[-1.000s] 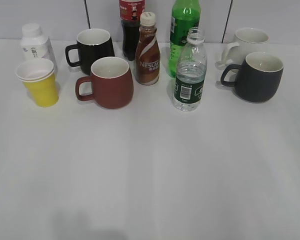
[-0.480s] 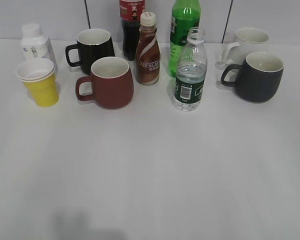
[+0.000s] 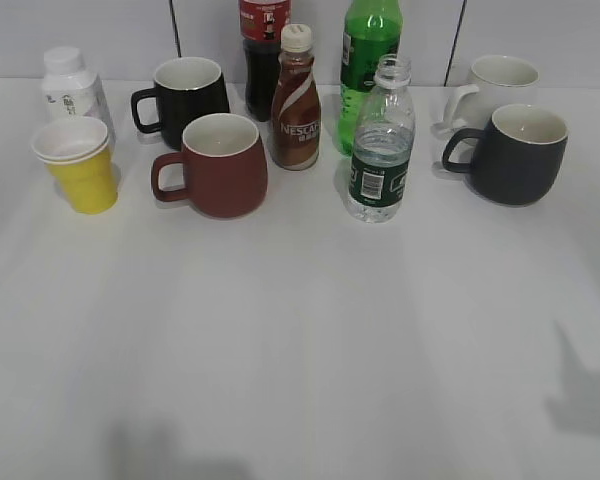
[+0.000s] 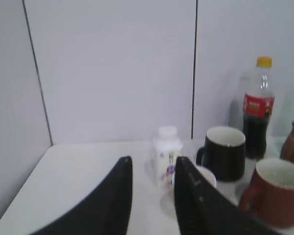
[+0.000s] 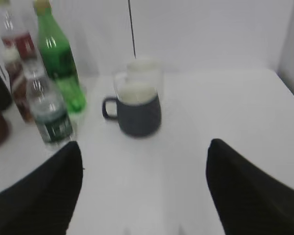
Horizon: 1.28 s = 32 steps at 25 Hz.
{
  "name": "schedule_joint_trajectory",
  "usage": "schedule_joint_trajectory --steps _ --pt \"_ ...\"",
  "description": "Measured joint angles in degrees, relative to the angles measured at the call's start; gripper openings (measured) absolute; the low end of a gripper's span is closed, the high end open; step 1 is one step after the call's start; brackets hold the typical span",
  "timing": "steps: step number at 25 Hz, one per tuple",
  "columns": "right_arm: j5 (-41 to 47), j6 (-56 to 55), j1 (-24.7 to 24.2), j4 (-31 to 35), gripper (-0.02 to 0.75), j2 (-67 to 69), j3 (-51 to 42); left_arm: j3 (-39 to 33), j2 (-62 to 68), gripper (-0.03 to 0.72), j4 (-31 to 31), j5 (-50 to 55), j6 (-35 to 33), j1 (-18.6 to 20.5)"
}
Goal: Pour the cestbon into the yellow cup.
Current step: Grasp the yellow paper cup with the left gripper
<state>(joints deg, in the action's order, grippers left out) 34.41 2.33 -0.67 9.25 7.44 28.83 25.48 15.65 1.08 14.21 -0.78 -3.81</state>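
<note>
The cestbon (image 3: 380,145), a clear capless bottle with a dark green label, stands upright at the middle right of the table. It also shows in the right wrist view (image 5: 49,115) at the left. The yellow cup (image 3: 78,165) stands at the far left. In the left wrist view only its white rim (image 4: 207,175) shows behind the right finger. My left gripper (image 4: 153,169) is empty, its jaws a small way apart. My right gripper (image 5: 144,147) is wide open and empty above bare table. Neither gripper shows in the exterior view.
A dark red mug (image 3: 220,165), a black mug (image 3: 185,95), a Nescafe bottle (image 3: 295,100), a cola bottle (image 3: 263,50) and a green soda bottle (image 3: 368,60) stand between cup and cestbon. A white bottle (image 3: 70,85) stands behind the cup. A dark grey mug (image 3: 515,155) and a white mug (image 3: 495,85) stand at the right.
A dark shadow has appeared on the table at the lower right of the exterior view. None of the objects has moved.
</note>
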Motion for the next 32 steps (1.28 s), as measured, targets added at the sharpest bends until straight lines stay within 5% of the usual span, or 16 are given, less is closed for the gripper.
schedule_joint_trajectory --steps 5,11,25,32 --pt "-11.7 0.1 0.8 1.1 0.579 11.5 -0.1 -1.2 15.3 0.239 0.2 -17.6 0.0 0.0" --pt "-29.0 7.7 6.8 1.1 0.482 26.3 -0.3 -1.2 35.3 0.249 0.1 -35.7 0.0 0.0" --pt "-70.9 8.9 22.0 -3.5 0.459 67.1 -0.4 -9.1 62.8 0.314 1.2 -60.5 2.0 0.1" --pt "-82.1 3.9 23.1 -5.5 0.459 79.5 -0.4 -10.1 78.0 0.510 8.1 -78.6 2.6 -0.2"
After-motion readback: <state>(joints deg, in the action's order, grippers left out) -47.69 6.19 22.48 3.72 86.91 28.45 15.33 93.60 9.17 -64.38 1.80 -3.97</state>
